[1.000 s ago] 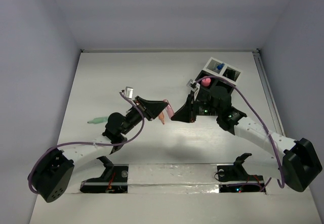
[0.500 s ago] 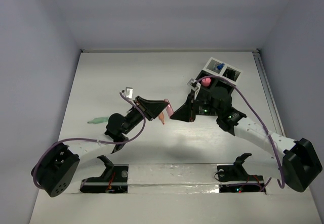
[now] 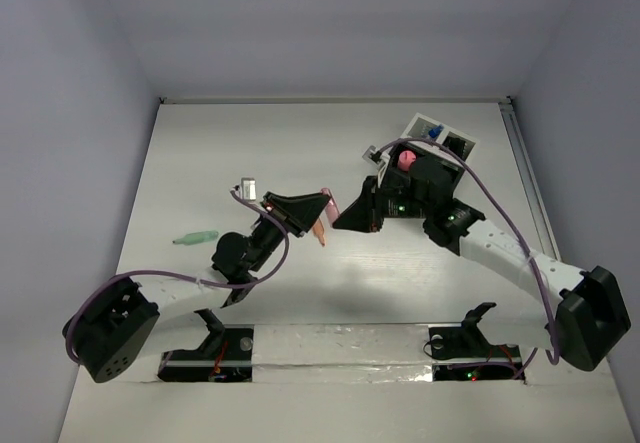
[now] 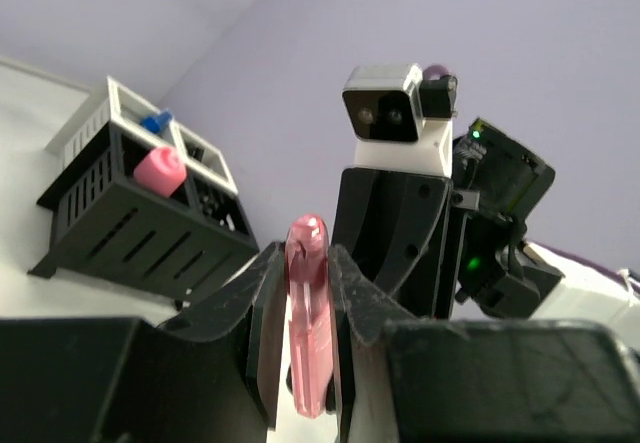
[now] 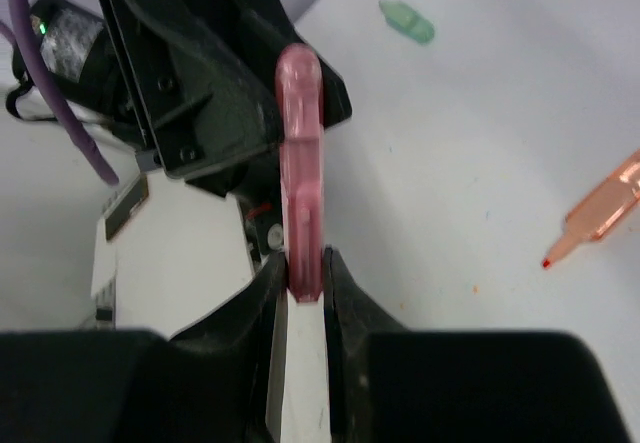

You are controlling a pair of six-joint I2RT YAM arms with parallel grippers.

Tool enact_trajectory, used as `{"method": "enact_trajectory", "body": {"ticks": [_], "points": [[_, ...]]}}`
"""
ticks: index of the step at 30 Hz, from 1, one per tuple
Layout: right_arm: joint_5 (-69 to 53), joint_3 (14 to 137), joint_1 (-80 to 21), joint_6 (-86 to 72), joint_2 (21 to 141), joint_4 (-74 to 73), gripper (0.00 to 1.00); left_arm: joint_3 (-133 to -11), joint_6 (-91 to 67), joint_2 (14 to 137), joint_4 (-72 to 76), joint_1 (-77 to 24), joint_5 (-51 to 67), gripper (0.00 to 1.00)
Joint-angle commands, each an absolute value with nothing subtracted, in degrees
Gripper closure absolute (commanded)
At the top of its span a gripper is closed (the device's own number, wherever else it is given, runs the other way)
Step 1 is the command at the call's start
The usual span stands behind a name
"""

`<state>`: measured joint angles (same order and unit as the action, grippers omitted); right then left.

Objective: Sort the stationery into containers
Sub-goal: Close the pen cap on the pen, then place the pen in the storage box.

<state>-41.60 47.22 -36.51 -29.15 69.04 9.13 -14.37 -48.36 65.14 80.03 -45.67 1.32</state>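
The pink marker (image 5: 300,173) is held off the table to the left of the black box (image 4: 130,228). The left gripper (image 4: 306,268) clenches one end and the right gripper (image 5: 303,268) the other. An orange marker (image 5: 598,213) lies on the table, farther from the box, and a green marker (image 5: 408,21) lies farther still.

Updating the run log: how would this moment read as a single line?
left gripper: shut on pink marker | right gripper: shut on same pink marker | loose: orange marker, green marker
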Motion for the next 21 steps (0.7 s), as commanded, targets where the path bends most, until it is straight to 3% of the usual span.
{"method": "enact_trajectory", "body": {"ticks": [1, 8, 16, 17, 21], "points": [[-33.31, 57.21, -35.16, -26.11, 67.5, 22.59, 1.0, -11.08, -48.52, 66.71, 72.95, -50.53, 13.18, 1.0], [-33.84, 60.38, -32.17, -25.31, 66.62, 20.66, 1.0, -10.9, -48.34, 66.98, 73.39, -51.06, 12.83, 1.0], [-32.87, 56.78, -30.5, -25.49, 65.48, 19.95, 1.0, -13.62, -42.9, 60.13, 62.77, -51.06, 9.32, 1.0], [-32.7, 55.73, -30.5, -25.4, 65.3, 19.26, 1.0, -14.75, -41.85, 57.59, 60.93, -51.06, 8.45, 0.97], [-27.09, 54.05, -30.5, -22.95, 63.9, 15.31, 1.0, -17.66, -36.66, 50.9, 51.01, -51.06, 1.87, 0.35]]}}
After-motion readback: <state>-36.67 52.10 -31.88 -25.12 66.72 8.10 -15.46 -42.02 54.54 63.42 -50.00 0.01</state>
